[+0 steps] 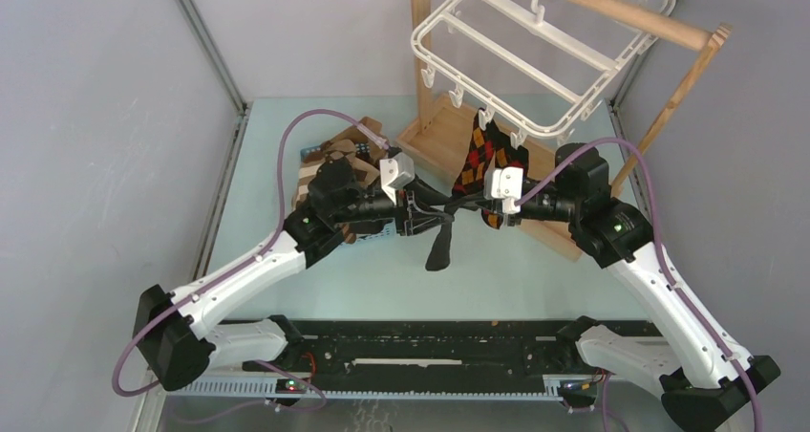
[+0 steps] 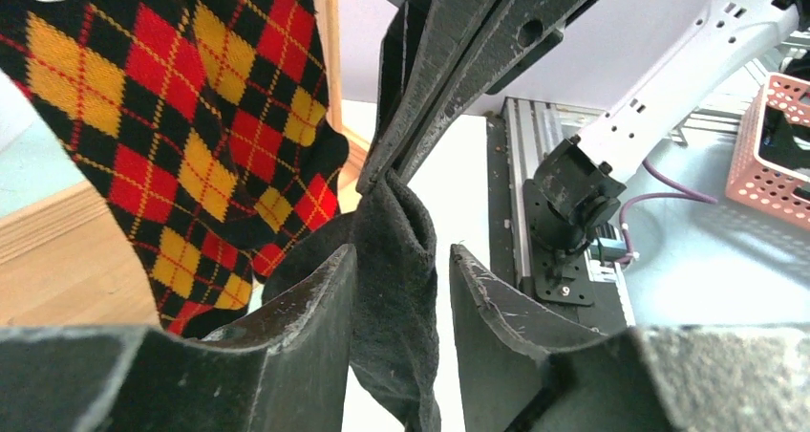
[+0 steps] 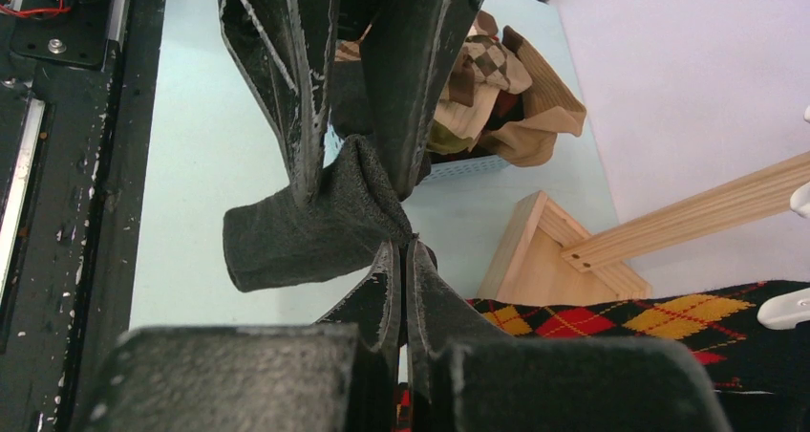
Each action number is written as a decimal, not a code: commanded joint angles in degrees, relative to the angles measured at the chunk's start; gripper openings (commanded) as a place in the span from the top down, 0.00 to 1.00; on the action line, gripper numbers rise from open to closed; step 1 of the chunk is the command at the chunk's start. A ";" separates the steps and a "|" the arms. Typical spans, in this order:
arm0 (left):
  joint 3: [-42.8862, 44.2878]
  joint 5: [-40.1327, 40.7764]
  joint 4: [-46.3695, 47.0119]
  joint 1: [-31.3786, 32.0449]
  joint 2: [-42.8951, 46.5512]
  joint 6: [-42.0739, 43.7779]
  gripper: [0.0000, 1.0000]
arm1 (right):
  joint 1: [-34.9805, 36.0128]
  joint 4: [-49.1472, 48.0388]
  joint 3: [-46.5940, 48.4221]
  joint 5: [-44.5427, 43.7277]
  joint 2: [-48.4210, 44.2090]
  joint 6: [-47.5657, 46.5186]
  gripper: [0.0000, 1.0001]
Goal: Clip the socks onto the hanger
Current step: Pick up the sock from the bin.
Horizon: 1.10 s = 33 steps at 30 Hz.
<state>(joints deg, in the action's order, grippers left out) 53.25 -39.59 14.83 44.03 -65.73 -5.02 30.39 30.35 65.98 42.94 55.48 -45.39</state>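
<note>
The plain black sock (image 1: 440, 246) sits between the two claws, above the table. The right claw (image 3: 401, 250) is pinched tight on one bunched fold of it, its fingers pressed together with no gap. The left claw (image 2: 403, 255) faces it tip to tip and straddles the same sock. One finger (image 2: 315, 298) lies against the fabric, and a thin strip of light shows beside the other. Whether it is pressing yet, I cannot tell. Below the left claw the sock's free end hangs down.

Just beyond the right claw's tips an argyle sock (image 1: 480, 164) in black, red, orange and yellow hangs from a clip of the white hanger (image 1: 546, 129). The hanger is above both claws, hooked on the round rail of the wooden stand (image 1: 611, 7).

On the left claw's far side, near its wrist, a small blue basket (image 3: 458, 169) holds a heap of brown socks (image 3: 492, 78).

From the left wrist, a pink mesh basket (image 2: 774, 150) shows past the right arm. The only readable mark is a small white "9" on the black bracket (image 2: 564, 284) at that arm's joint.
</note>
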 commanded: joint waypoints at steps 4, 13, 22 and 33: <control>2.32 -3.05 0.31 0.39 -1.16 0.05 0.65 | -0.33 -2.65 1.35 0.70 -0.13 2.21 1.00; 2.54 -1.88 1.00 0.40 -1.05 0.41 1.00 | -0.96 -2.82 0.40 1.13 -0.94 2.94 1.00; 3.34 -2.75 -6.38 -1.24 1.25 8.30 1.00 | -5.40 -5.22 -1.35 5.90 -2.56 7.51 0.75; 5.07 -4.81 -11.57 -6.45 2.76 11.10 1.00 | -11.14 -13.17 -5.82 10.29 -7.50 15.40 0.32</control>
<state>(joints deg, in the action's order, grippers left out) 53.25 -42.92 5.41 38.70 -65.14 2.66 20.05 21.26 61.23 50.68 50.43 -32.49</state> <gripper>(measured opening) 0.014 0.638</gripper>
